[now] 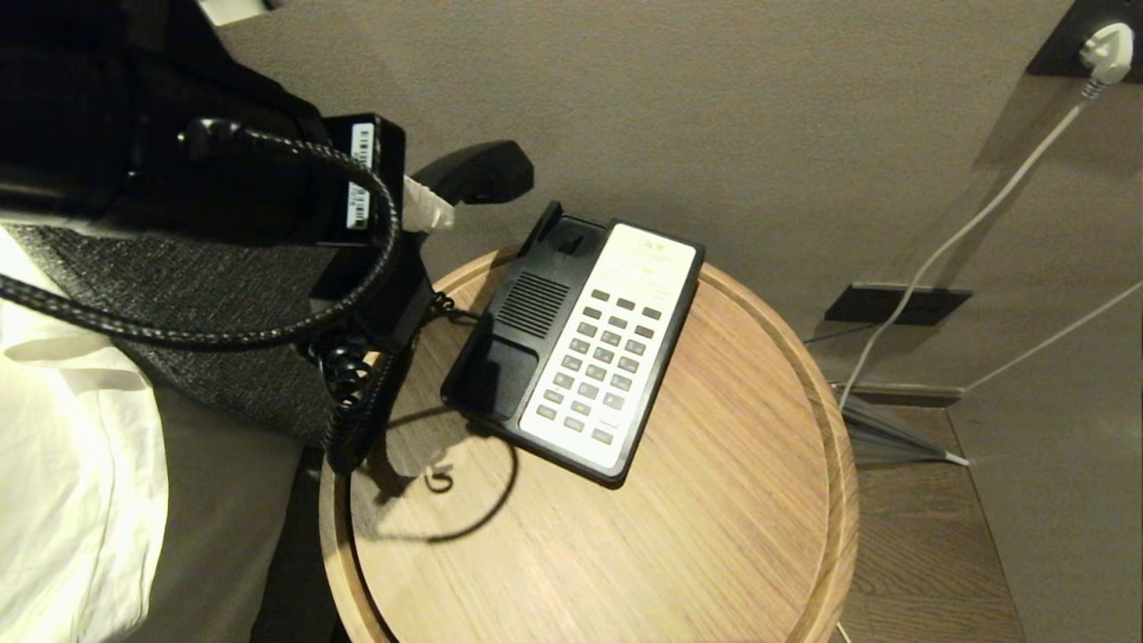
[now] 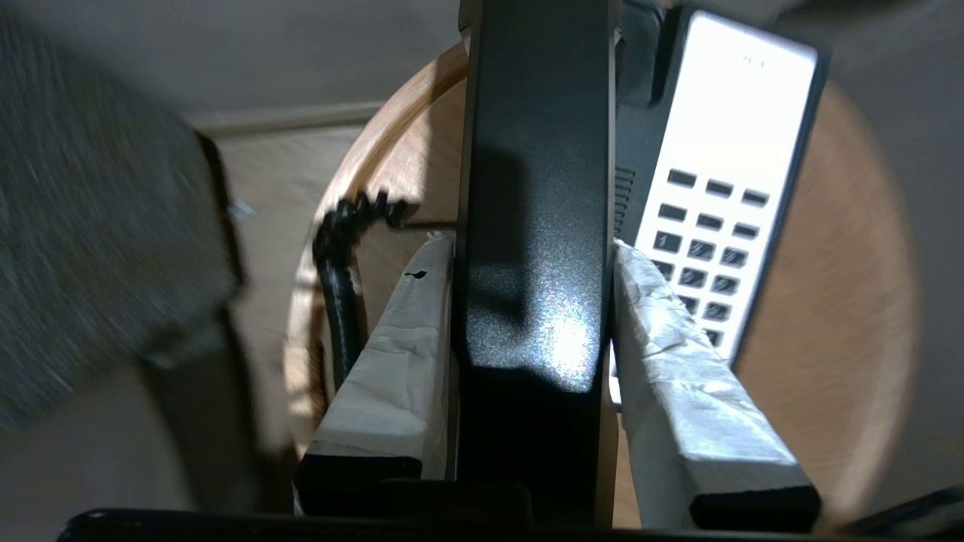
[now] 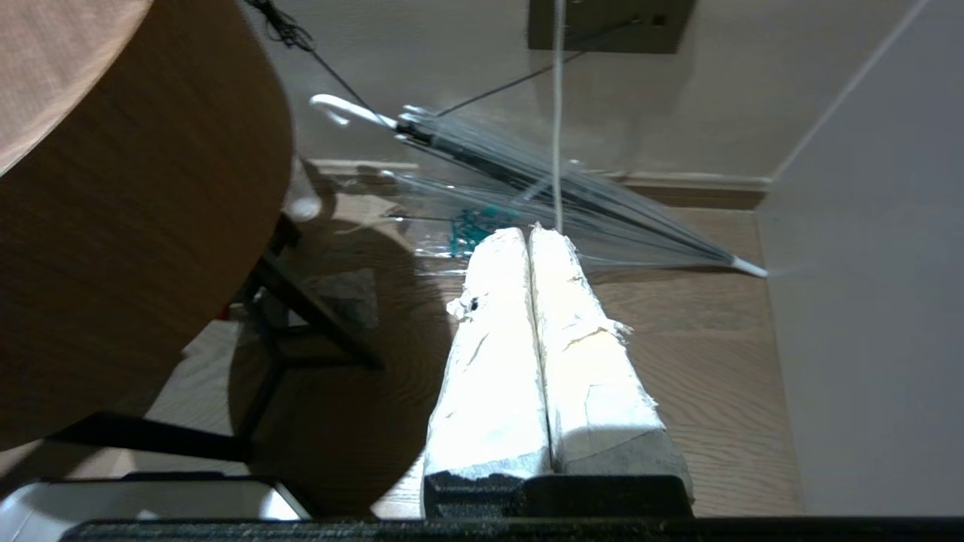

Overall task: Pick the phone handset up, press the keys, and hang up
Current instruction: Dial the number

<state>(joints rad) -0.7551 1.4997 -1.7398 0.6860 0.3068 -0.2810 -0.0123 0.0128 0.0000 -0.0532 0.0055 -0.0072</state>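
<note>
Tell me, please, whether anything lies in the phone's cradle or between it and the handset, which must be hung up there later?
Nothing visible does. The left gripper holds the handset raised off the phone, up and left of it in the head view. The cradle is bare. Only the coiled cord hangs at the phone's left side.
</note>
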